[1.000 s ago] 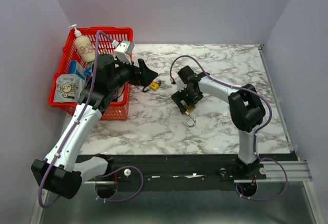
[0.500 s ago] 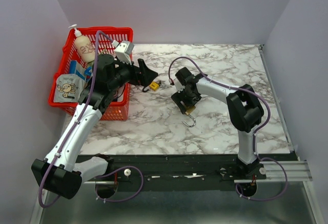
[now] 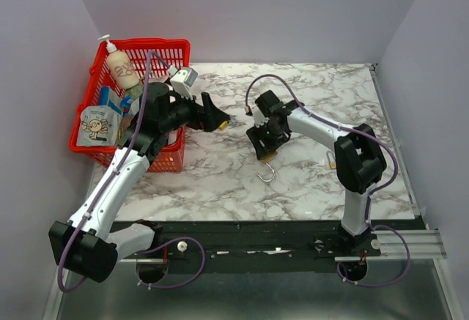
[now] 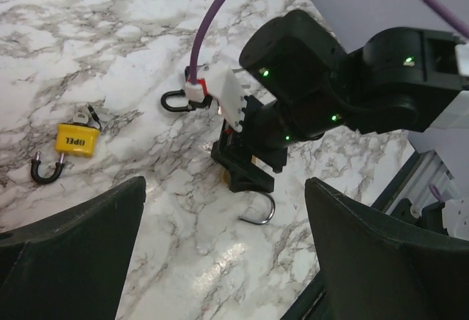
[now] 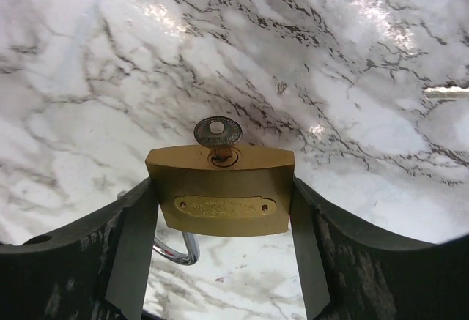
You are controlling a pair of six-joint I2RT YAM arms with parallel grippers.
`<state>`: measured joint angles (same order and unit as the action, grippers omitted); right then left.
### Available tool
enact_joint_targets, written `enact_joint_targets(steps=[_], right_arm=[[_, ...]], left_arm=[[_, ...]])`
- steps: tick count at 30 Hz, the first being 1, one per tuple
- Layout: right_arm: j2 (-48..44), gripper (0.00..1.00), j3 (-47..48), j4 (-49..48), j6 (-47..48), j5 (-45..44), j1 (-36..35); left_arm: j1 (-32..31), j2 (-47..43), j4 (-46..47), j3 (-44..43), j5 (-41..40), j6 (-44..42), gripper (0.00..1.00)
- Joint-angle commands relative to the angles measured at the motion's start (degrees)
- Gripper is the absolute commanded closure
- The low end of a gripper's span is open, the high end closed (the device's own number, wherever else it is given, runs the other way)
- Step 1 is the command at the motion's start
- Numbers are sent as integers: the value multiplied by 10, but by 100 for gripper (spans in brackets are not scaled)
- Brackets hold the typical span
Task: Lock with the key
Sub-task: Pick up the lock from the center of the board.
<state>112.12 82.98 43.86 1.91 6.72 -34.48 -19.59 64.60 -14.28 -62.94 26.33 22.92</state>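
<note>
At least three padlocks on show, among them one brass padlock [image 5: 218,192] dead centre in the right wrist view, one yellow padlock [image 4: 76,141] at the left of the left wrist view. At least two keys, one sitting in the brass one, one in the yellow one. One red basket [image 3: 157,44] upper left from above, with one pump bottle [image 3: 119,67] and one printed pouch [image 3: 97,125] inside. And two arms: left arm [image 3: 110,188], right arm [image 3: 322,128].

The brass padlock [image 5: 220,203], key [image 5: 218,134] in its keyhole, sits between fingers of the right hand [image 5: 221,188], silver shackle [image 5: 179,251] seemingly open.
</note>
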Motion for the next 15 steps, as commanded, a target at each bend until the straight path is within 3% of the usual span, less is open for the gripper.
enact_joint_targets(steps=[1, 9, 15], right_arm=[[-58, 49, 47, 18, -37, 67, 29], [-90, 49, 72, 29, -76, 134, 95], [-108, 49, 88, 29, -109, 177, 137]], left_arm=[[-13, 11, 8, 20, 33, 8, 5], [-77, 23, 9, 37, 3, -19, 9], [-210, 26, -10, 44, -133, -167, 9]])
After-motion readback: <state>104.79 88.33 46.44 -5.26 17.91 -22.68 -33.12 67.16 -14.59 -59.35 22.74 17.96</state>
